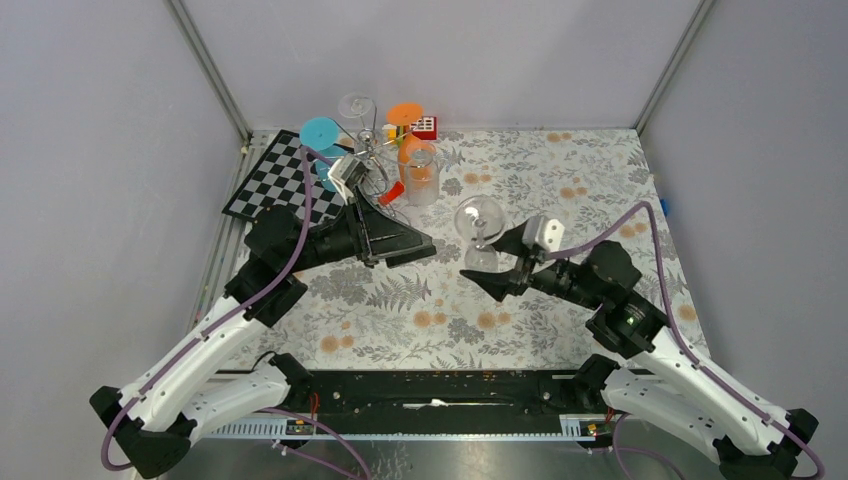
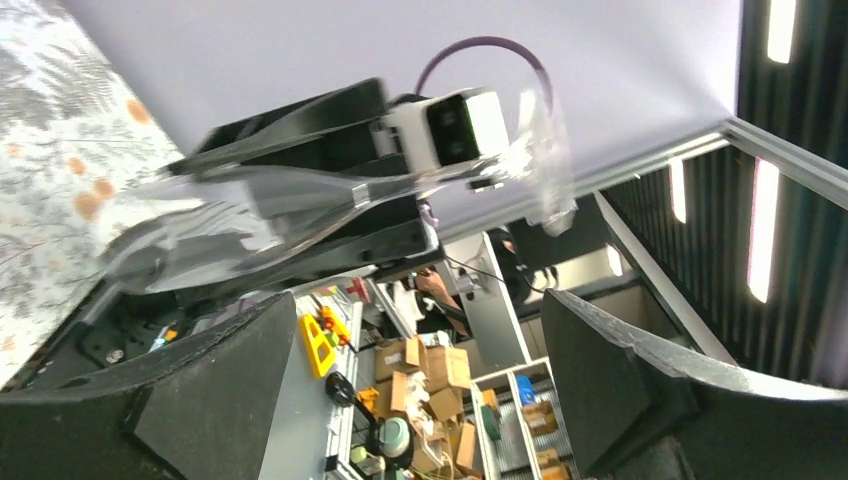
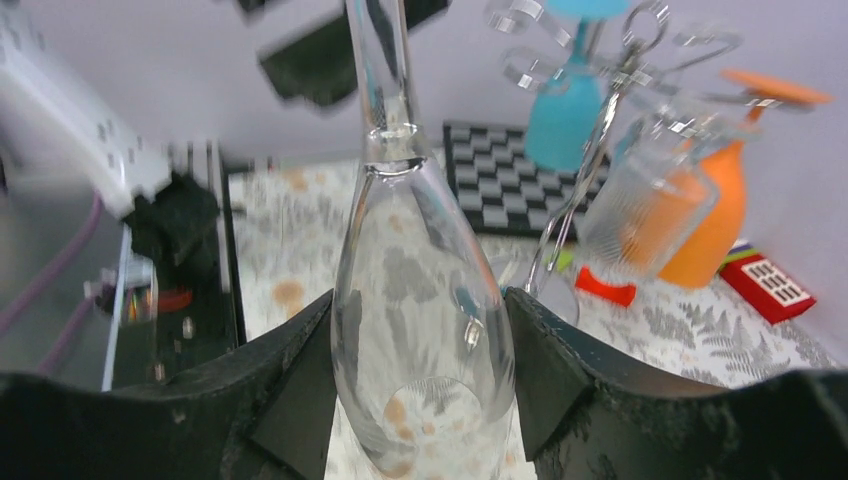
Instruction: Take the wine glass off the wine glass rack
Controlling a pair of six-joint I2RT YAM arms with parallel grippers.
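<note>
arms point(image 1: 205, 345): white links, black joints | cables point(image 1: 307, 200): purple | jaws: black (matte)

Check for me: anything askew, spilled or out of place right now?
Nothing spilled or broken that I can see. The only thing off its spot is the clear wine glass, its bowl clamped between the jaws of the right gripper, away from the wine glass rack. The left gripper is open and empty.

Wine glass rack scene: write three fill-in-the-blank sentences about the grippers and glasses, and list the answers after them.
The right gripper is shut on a ___ wine glass.
The left gripper is ___ and holds nothing.
On the wine glass rack hang a blue glass and an ___ one.
Missing words: clear; open; orange.
</note>
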